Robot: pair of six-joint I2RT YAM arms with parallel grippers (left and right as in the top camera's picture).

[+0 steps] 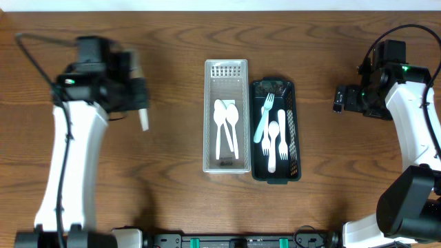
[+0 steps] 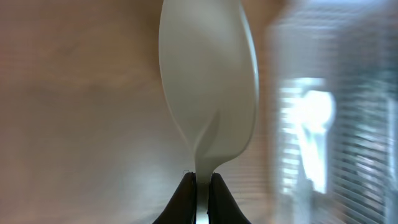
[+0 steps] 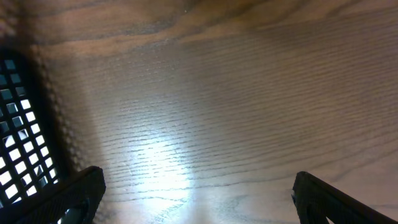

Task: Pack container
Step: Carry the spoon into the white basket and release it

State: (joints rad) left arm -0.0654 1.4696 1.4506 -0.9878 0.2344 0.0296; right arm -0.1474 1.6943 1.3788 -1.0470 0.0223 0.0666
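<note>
My left gripper (image 2: pixel 202 180) is shut on the handle of a white plastic spoon (image 2: pixel 208 81), held above the bare table left of the containers; in the overhead view the spoon (image 1: pixel 145 118) hangs from the gripper (image 1: pixel 140 96). The white basket (image 1: pixel 209 138) holds three white spoons (image 1: pixel 226 124). The black basket (image 1: pixel 257 172) beside it holds a light blue fork (image 1: pixel 264 117) and white forks (image 1: pixel 277 141). My right gripper (image 3: pixel 196 186) is open and empty over bare wood, right of the black basket (image 3: pixel 18 124); it also shows in the overhead view (image 1: pixel 341 98).
The two baskets stand side by side at the table's middle. The wooden table (image 1: pixel 165 55) surrounds them. The arm bases are at the front edge.
</note>
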